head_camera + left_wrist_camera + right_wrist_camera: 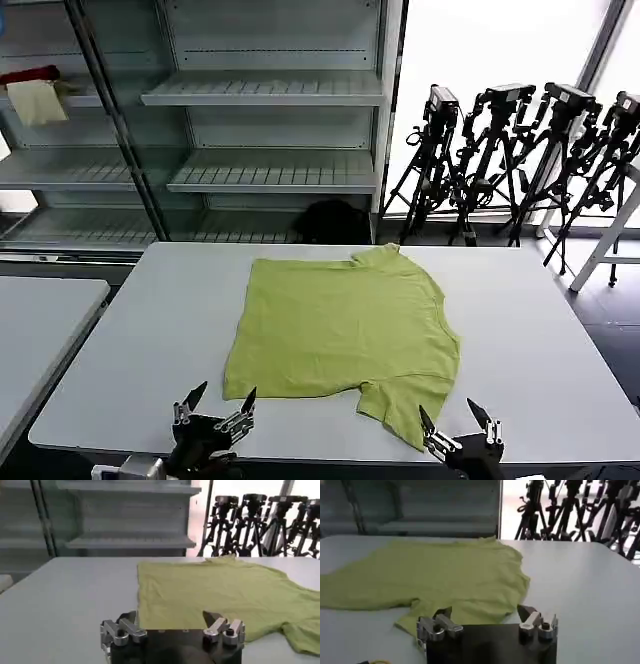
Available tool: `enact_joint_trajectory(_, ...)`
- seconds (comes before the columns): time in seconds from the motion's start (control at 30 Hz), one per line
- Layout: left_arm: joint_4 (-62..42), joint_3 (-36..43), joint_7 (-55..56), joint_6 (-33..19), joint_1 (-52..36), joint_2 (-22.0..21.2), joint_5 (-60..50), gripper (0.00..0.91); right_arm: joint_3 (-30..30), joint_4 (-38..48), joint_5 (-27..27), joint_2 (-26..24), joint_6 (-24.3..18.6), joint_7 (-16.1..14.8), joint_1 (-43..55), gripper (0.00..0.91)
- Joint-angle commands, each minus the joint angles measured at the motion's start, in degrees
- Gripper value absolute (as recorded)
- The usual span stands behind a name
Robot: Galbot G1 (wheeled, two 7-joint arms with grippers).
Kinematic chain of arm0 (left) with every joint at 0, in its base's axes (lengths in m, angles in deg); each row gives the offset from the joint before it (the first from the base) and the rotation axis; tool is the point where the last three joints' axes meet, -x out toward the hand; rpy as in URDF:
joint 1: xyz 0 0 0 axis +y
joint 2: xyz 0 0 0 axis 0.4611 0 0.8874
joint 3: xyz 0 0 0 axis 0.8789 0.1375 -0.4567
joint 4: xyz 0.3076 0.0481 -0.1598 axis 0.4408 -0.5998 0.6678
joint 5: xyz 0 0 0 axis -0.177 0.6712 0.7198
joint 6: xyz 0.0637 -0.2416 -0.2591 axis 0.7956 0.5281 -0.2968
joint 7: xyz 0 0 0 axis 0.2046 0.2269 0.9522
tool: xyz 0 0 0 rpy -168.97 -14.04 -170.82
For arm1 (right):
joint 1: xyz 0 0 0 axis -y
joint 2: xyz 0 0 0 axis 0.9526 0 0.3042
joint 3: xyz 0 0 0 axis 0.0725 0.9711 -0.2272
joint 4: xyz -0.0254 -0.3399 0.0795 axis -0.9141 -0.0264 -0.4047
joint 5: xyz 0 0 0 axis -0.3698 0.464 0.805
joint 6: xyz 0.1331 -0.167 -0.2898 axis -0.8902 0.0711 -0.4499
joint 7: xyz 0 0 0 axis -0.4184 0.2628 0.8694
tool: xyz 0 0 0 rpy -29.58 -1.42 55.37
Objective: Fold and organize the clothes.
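Note:
A plain lime-green T-shirt point(345, 330) lies spread flat on the white table point(540, 340), its neck toward the right and one sleeve reaching the near edge. My left gripper point(219, 399) hovers open at the table's front edge, just short of the shirt's near-left hem corner. My right gripper point(449, 410) is open too, beside the near sleeve. The left wrist view shows the shirt point(215, 595) beyond the left gripper point(170, 620). In the right wrist view the sleeve and shirt point(435, 575) lie ahead of the right gripper point(485, 614). Nothing sits between either pair of fingers.
A second grey table point(40, 320) stands to the left. Behind are metal shelves point(270, 100) with red and cream cloths point(35, 90) at upper left. A row of black tripods point(520, 150) and a white frame point(615, 240) stand at the back right.

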Motion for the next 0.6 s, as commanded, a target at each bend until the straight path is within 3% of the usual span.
enact_joint_trajectory(0.03, -1.7, 0.0, 0.1, 4.6, -3.0, 1.1, 5.6, 0.907, 0.6, -1.3, -3.1, -0.6, 7.1, 1.1, 0.9, 0.907)
enact_joint_trajectory(0.43, -8.5, -0.6, 0.4, 4.2, -8.5, 0.8, 9.7, 0.907, 4.8, 0.9, -0.1, 1.2, 6.8, 0.5, 5.0, 0.907)
enact_joint_trajectory(0.5, -9.2, -0.5, 0.3, 4.0, -9.0, 0.7, 9.7, 0.867, 5.0, 1.1, 0.1, 1.2, 6.8, 0.6, 5.0, 0.907)
enact_joint_trajectory(0.6, -9.8, -0.2, 0.3, 3.4, -9.2, 0.4, 9.7, 0.695, 5.1, 1.3, 0.1, 1.2, 6.7, 0.5, 4.6, 0.877)
